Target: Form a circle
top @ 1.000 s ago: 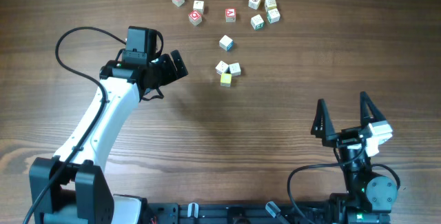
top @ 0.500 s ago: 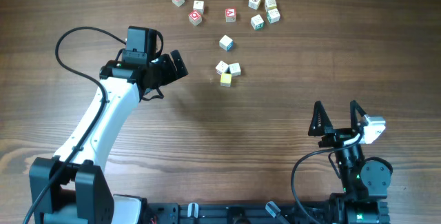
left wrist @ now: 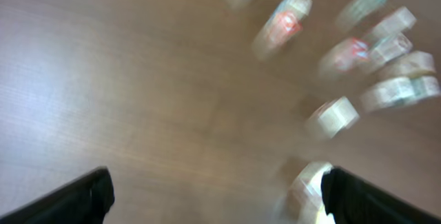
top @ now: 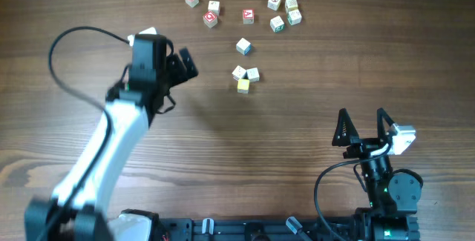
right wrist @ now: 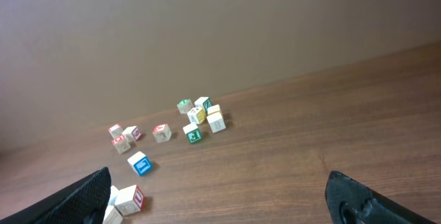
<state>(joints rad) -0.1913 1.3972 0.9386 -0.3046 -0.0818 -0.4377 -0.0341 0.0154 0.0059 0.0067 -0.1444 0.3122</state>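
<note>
Fourteen small wooden cubes (top: 249, 16), pale-faced and square-edged, lie loose on the matte brown wood-grain table (top: 356, 55) and form no ring. Ten are scattered along the far side, a blue-edged cube (top: 243, 46) sits alone nearer in, and closest is a tight trio of two whitish cubes and a yellow cube (top: 243, 85). Their faces carry red, green or blue printed letters, some of them readable. The black left gripper (top: 182, 64) stands left of the trio, apart from it, and the black right gripper (top: 364, 120) is well apart at the near edge; both have jaws spread wide and grip nothing.
</note>
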